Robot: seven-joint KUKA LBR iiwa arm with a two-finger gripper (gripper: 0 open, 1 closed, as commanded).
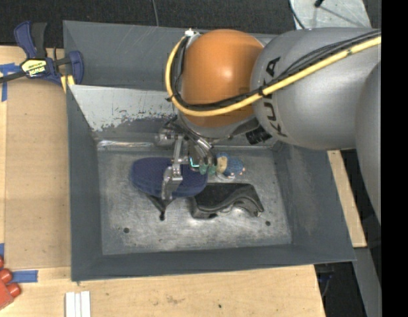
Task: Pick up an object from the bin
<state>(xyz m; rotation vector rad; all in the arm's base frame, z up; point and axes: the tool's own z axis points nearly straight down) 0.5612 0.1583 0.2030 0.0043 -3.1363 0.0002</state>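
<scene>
My gripper (166, 197) hangs below the orange wrist cover in the middle of the bin, low over the floor. It stands on the right part of a dark blue, rounded soft thing (148, 175) that lies left of centre. Its silvery tip ends over that blue thing. A black curved object (228, 201) lies flat just right of the gripper. Behind it sits a small blue and tan item with a green bit (226, 167), partly hidden by the gripper's body.
The arm and its orange cover hide the back middle of the bin. Bare scuffed floor lies along the front and the left side. The bin's sloped walls rise on all sides.
</scene>
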